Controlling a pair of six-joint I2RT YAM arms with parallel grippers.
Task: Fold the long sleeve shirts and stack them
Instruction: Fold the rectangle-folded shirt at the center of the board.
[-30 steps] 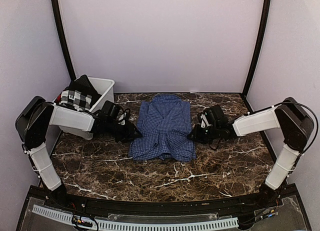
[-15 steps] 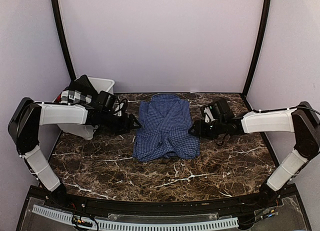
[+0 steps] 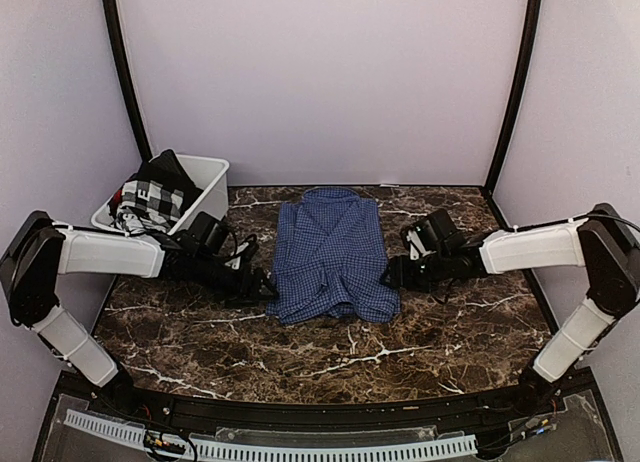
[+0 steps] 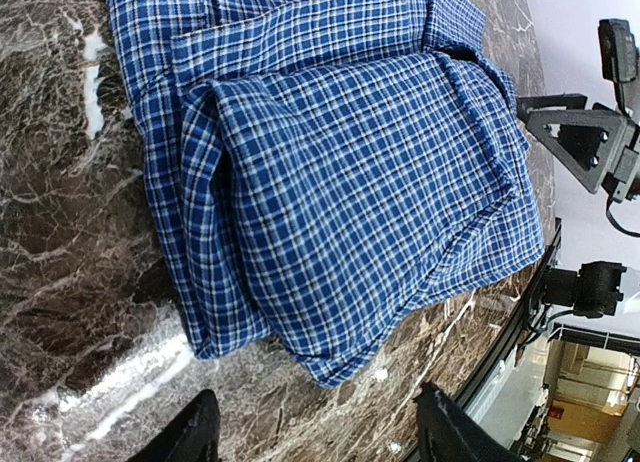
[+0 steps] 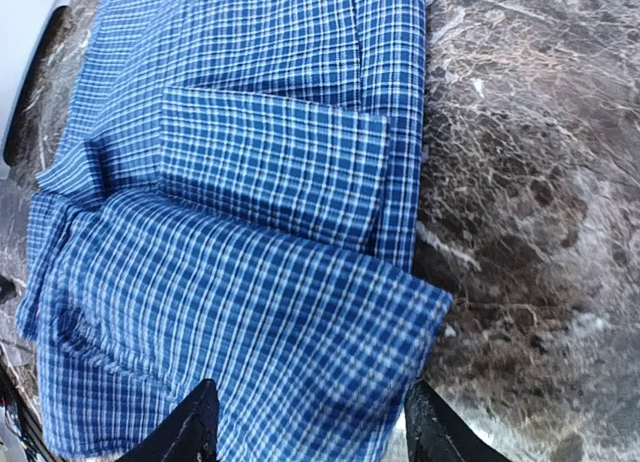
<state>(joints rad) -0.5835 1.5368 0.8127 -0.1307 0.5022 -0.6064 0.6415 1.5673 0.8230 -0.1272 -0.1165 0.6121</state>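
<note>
Nearest the arms, the marble table (image 3: 350,367) lies bare in front of the blue checked shirt (image 3: 333,252), which sits at the middle of the table with its sides folded in and its near end doubled back on itself. The left gripper (image 3: 258,285) is low at the shirt's near left corner and the right gripper (image 3: 388,276) at its near right edge. Each has its jaws apart and grasps nothing. In the left wrist view the fingertips (image 4: 196,437) straddle the rounded near fold without closing on it. In the right wrist view the cloth lies between the spread fingertips (image 5: 198,422).

The shirt looks light, limp and thin, so it should sag, and the folds may slip open if only the top layer is pinched. The polished stone looks slick, so the bundle would likely slide rather than stay put under a sideways push. The soundest hold is probably at the two near corners, with each pinch biting through every layer at the fold. Nothing about it appears fragile.

Farther back, the collar end points at the rear wall. At the far left, a white bin (image 3: 213,166) holds a black-and-white checked garment (image 3: 150,195), well apart from the shirt.
</note>
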